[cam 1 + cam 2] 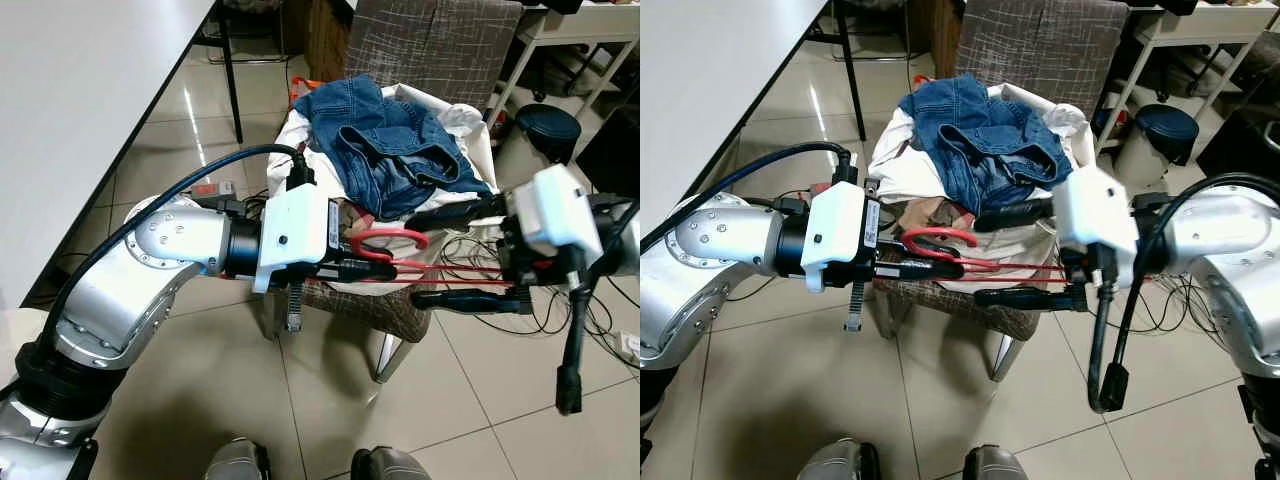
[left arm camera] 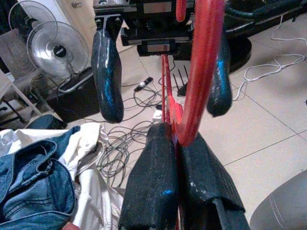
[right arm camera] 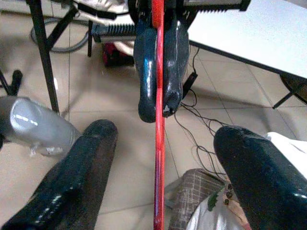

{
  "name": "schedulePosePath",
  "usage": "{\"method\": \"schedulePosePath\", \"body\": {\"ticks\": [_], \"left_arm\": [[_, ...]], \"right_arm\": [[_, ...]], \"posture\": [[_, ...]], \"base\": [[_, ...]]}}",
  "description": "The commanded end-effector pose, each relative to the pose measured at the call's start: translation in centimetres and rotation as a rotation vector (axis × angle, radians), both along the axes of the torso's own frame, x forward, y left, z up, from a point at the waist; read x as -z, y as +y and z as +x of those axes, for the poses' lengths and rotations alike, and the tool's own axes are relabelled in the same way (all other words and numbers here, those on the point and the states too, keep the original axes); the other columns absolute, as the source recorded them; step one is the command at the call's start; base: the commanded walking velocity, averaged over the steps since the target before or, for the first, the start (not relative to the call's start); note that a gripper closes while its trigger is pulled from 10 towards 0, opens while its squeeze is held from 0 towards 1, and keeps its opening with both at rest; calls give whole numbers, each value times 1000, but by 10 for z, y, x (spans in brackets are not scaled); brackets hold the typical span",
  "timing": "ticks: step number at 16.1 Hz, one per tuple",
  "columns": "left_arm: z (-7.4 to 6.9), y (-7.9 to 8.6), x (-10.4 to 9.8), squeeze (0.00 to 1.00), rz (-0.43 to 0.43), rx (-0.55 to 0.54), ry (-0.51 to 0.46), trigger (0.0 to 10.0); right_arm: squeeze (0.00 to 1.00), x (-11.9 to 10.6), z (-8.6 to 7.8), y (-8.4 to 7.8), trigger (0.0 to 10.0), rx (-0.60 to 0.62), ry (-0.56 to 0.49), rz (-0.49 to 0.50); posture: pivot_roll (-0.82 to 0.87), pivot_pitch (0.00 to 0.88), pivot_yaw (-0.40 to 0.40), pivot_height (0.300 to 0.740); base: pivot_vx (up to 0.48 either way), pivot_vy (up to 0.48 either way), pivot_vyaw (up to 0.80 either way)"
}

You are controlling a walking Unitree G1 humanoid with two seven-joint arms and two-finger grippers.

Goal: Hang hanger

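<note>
Left claw point(image 1: 375, 268) clamped on red hanger point(image 1: 400, 240) at its hook end, held in the air over the chair's point(image 1: 1040, 45) front edge. Right claw point(image 1: 450, 255) at 3 o'clock of it, fingers point(image 3: 86, 177) spread wide either side of the hanger wire, not touching. Jeans point(image 1: 390, 140) heaped on chair at 12 o'clock.

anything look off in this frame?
Mostly clutter: jeans and white laundry are heaped loosely on the chair, cables sprawl across the floor. The red hanger sits between the grippers, left gripper clamped on it.
</note>
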State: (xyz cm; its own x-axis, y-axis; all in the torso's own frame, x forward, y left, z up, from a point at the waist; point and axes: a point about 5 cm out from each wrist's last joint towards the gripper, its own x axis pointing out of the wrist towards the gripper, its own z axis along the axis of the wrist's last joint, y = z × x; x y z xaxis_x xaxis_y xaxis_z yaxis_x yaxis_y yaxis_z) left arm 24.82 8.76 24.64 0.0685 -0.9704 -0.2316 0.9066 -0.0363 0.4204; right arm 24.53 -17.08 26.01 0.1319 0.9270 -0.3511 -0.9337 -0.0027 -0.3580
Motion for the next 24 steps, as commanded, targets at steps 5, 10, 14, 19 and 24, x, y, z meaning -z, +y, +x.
{"method": "schedulePosePath", "body": {"ticks": [5, 10, 14, 19, 24], "left_arm": [[-10, -13, -11, 0, 6, 87, -45, 10000], [-12, -14, -12, 0, 8, 101, -40, 10000], [-13, -16, -14, 0, 6, 109, -50, 10000], [-13, -22, -19, 0, -10, 119, -68, 10000], [-13, -24, -20, 0, -12, 123, -73, 10000]], "right_arm": [[0, 5, 5, 7, 4039, -49, -52, -76], [0, 7, 10, 11, 3529, -49, -70, -106], [0, 11, 12, 15, 0, -54, -68, -119], [0, 18, 13, 15, 4745, -56, -57, -167], [1000, 16, 20, 18, 10000, 0, -70, -156]], "posture": [[-99, 92, -51, 740], [-97, 95, -48, 740], [-95, 95, -46, 740], [-95, 95, -44, 740], [-93, 94, -42, 740]], "base": [[0, 0, 0], [0, 0, 0], [0, 0, 0], [0, 0, 0], [0, 0, 0]]}}
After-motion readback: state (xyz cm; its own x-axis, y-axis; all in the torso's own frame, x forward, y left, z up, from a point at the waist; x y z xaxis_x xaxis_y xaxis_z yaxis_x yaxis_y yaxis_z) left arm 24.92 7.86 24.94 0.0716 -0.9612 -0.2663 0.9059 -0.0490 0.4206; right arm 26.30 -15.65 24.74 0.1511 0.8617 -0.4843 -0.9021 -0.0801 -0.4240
